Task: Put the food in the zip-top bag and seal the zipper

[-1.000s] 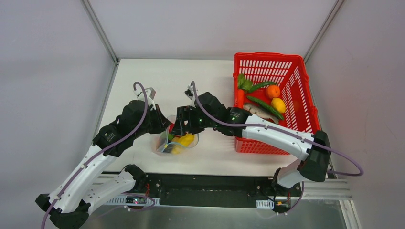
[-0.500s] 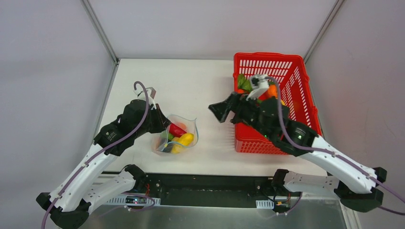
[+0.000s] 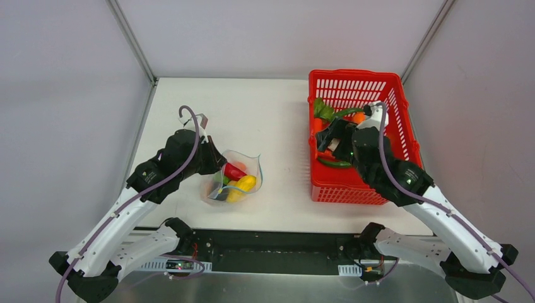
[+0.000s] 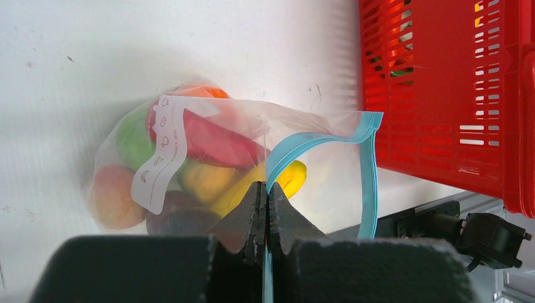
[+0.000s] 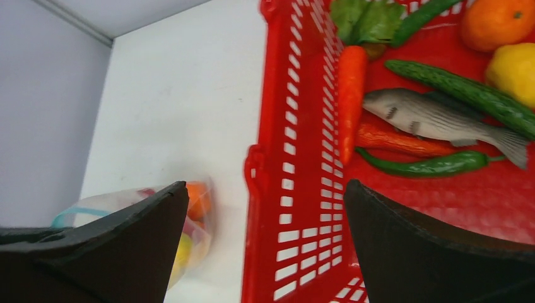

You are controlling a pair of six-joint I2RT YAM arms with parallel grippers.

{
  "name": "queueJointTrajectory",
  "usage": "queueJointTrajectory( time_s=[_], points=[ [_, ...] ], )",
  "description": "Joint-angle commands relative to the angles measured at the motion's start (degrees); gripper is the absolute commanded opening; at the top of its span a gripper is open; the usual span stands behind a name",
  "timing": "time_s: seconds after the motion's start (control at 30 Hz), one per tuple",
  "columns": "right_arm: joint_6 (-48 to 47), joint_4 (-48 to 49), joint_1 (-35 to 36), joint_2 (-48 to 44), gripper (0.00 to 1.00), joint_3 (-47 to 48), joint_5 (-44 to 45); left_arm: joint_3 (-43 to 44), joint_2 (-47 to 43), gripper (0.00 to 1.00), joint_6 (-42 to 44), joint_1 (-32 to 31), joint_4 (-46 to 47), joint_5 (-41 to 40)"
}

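Note:
The zip-top bag (image 3: 235, 180) lies on the table with its mouth open toward the right. Its zipper (image 4: 369, 170) curves in a loop. Inside are food pieces: a red one (image 4: 214, 142), a yellow one (image 4: 290, 177), a green one (image 4: 134, 139), a peach ball (image 4: 110, 196) and a dark purple ball (image 4: 176, 211). My left gripper (image 4: 265, 189) is shut on the bag's teal zipper edge; it also shows in the top view (image 3: 221, 165). My right gripper (image 3: 328, 140) is open and empty above the basket's left wall (image 5: 266, 186).
The red mesh basket (image 3: 353, 74) stands at the right. It holds a carrot (image 5: 350, 95), a fish (image 5: 435, 120), a cucumber (image 5: 467, 91), a green chilli (image 5: 429, 165), an orange (image 5: 495, 22) and a lemon (image 5: 514, 66).
My right gripper has left the bag's mouth and swung right to the basket. A red piece now shows in the bag. My left gripper has kept its hold.

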Motion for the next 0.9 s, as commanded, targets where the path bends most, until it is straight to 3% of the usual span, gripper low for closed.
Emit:
queueJointTrajectory(
  time_s=[0.0,0.23,0.4,0.77,0.87],
  points=[
    [1.8,-7.8,-4.5,1.9,0.96,1.8,3.8,1.7,-0.9,0.00,-0.7,0.6,1.4,0.6],
    [-2.3,-8.1,-26.7,8.0,0.97,-0.3,-8.2,1.1,-1.1,0.00,-0.5,0.6,1.4,0.8],
    [-3.1,-2.6,-40.6,14.9,0.98,-2.3,-16.7,1.1,-0.8,0.00,0.0,0.6,1.5,1.5],
    [-9.4,1.8,-44.8,33.3,0.93,4.2,-9.0,0.9,-1.2,0.00,0.8,0.5,1.3,1.9],
    [-10.3,-1.3,-45.2,38.7,0.93,8.8,-7.7,0.9,-1.1,0.00,1.1,0.5,1.1,2.0]
  ],
)
